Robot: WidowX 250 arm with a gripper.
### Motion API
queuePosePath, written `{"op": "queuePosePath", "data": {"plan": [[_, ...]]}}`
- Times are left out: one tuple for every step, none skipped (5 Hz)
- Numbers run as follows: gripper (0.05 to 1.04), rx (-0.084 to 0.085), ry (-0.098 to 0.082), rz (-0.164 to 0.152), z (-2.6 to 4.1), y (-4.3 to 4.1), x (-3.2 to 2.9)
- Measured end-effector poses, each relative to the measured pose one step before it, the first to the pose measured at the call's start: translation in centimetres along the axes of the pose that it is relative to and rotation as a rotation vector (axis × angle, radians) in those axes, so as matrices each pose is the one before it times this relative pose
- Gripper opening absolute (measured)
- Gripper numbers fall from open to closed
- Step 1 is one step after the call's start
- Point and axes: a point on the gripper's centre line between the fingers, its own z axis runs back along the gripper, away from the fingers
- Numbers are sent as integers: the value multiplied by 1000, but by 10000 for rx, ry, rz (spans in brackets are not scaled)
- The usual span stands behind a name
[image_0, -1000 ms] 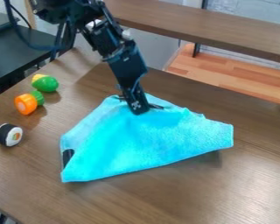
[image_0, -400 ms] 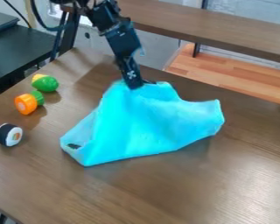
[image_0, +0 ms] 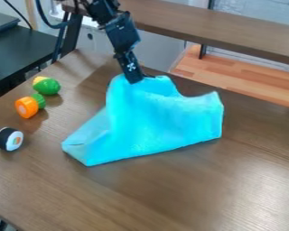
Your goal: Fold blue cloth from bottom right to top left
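The gripper (image_0: 137,80) is clamped on the top edge of the blue cloth (image_0: 156,119), which is partly raised above the brown table (image_0: 171,189).

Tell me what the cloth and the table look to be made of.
Cloth: probably terry or microfiber, matte and soft, judging by its fuzzy surface and rounded folds. Table: wood or wood-look laminate, smooth with a slight sheen; grain lines show, but which one stays open.
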Motion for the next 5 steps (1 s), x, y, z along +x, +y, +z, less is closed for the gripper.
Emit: {"op": "queuePosePath", "data": {"plan": [[64, -1, -3, 171, 504, 1187, -164], [91, -89, 73, 4, -104, 694, -426], [255, 44, 289, -213, -276, 296, -599], [533, 26, 273, -45, -593, 8, -852], [828, 63, 185, 48, -796, 169, -1531]]}}
